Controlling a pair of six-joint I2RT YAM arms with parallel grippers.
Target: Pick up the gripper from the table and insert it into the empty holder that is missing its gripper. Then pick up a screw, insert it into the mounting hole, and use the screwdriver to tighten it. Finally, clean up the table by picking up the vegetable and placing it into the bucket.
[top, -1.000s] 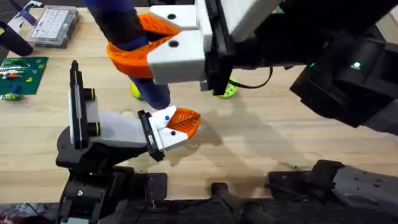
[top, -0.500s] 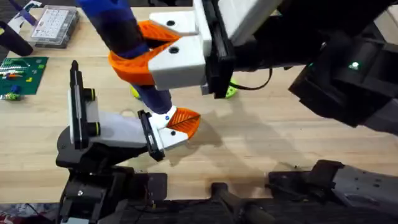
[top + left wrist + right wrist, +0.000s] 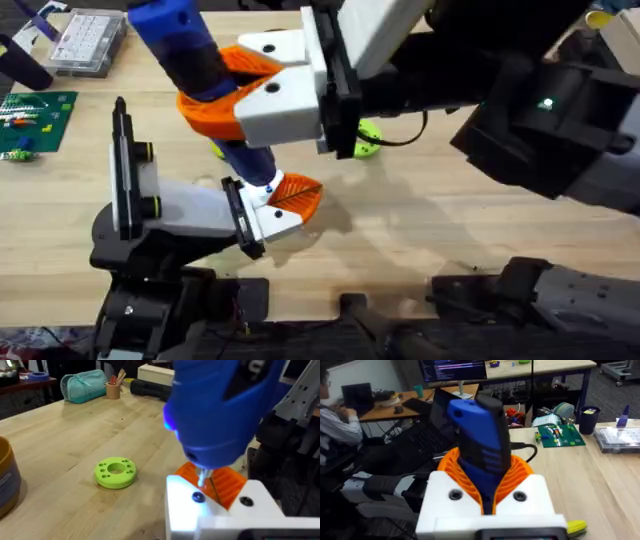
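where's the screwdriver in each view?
Overhead: the screwdriver is upper left, clamped in the right gripper.
Left wrist: upper right, tip down.
Right wrist: centre, upright.
Shared landmark: orange ribbed pads.

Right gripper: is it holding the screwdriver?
Yes. In the right wrist view the right gripper has its orange pads closed around the blue body of the screwdriver, which stands upright between them.

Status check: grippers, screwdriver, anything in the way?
Right gripper shut on screwdriver, tip down at the left gripper. Vegetable on table. Green disc nearby, no obstruction.
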